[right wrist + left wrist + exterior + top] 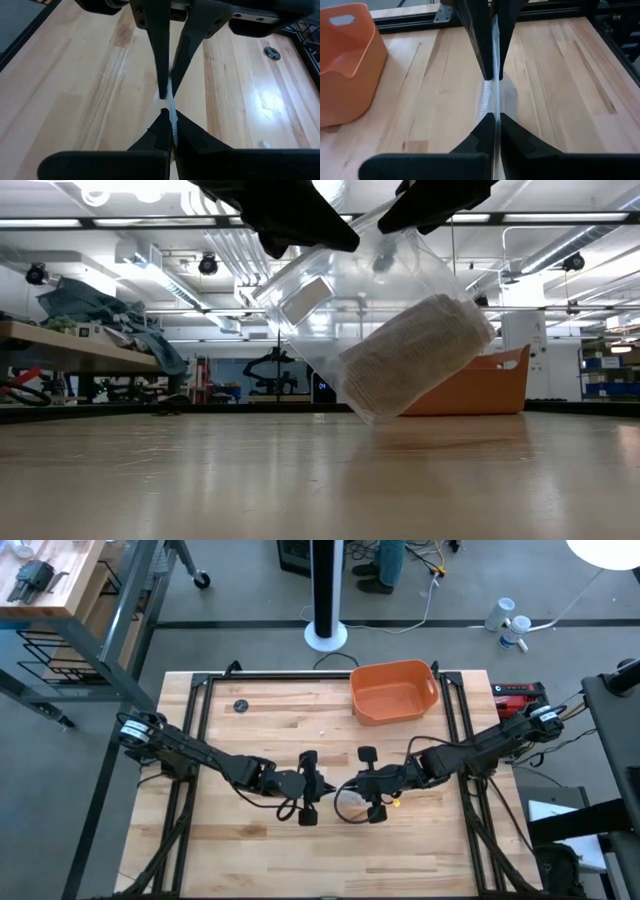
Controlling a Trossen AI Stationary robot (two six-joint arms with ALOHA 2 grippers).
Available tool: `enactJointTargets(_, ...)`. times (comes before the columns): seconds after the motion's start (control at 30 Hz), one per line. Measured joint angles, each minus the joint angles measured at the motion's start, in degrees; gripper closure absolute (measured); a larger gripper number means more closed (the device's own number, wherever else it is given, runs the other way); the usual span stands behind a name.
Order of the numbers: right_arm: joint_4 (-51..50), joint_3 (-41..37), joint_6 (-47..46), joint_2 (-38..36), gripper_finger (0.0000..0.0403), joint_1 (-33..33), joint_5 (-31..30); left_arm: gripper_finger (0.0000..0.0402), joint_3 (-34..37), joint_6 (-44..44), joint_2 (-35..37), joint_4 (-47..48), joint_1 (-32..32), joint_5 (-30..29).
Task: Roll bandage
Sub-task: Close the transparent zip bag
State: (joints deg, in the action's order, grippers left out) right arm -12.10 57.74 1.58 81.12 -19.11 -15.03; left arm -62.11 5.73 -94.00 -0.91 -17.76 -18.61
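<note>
Both grippers, left (318, 785) and right (352, 787), are clamped on the wrapper (330, 290) top edge at table centre. Bandage (415, 350) hangs inside below jaws, axis tilted toward 2 o'clock.

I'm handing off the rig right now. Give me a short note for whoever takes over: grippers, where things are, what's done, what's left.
Left gripper: shut on the clear plastic wrapper, mid-table.
Right gripper: shut on the same wrapper, facing the left one.
Bandage: still rolled inside the wrapper, held tilted just above the table.
Orange tub: far side of the table.
Done: wrapper lifted.
Left: open the wrapper, free the bandage, roll it.
</note>
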Motion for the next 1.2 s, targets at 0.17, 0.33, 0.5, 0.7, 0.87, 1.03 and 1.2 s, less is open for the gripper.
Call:
enactJointTargets(0.17,0.0,0.0,-0.03,0.0,0.0403,0.0,-0.01,0.0385,0.0,0.38,0.0,0.39,-0.04,0.12)
enactJointTargets(0.33,0.1,-0.02,-0.04,-0.02,0.0403,0.0,-0.01,0.0395,0.0,-2.66,0.08,0.31,-0.04,0.13)
enactJointTargets(0.5,0.11,-0.02,-0.04,-0.02,0.0403,0.0,-0.01,0.04,0.0,-2.52,0.14,0.57,0.0,-0.64)
enactJointTargets(0.7,0.06,-0.29,-0.06,-0.02,0.0403,0.0,-0.04,0.038,0.0,2.56,0.9,2.91,-0.04,-0.81)
enactJointTargets(0.87,0.09,-0.35,-0.07,-0.02,0.0403,0.0,-0.04,0.0372,0.0,3.03,2.01,4.61,-0.04,-0.37)
enactJointTargets(1.03,0.24,-0.35,-0.07,-0.02,0.0403,0.02,-0.06,0.0398,0.0,2.15,2.03,6.45,-0.07,-0.31)
enactJointTargets(1.2,0.32,-0.54,-0.07,-0.02,0.0403,0.02,-0.09,0.0397,0.0,2.6,1.9,6.5,-0.06,-0.28)
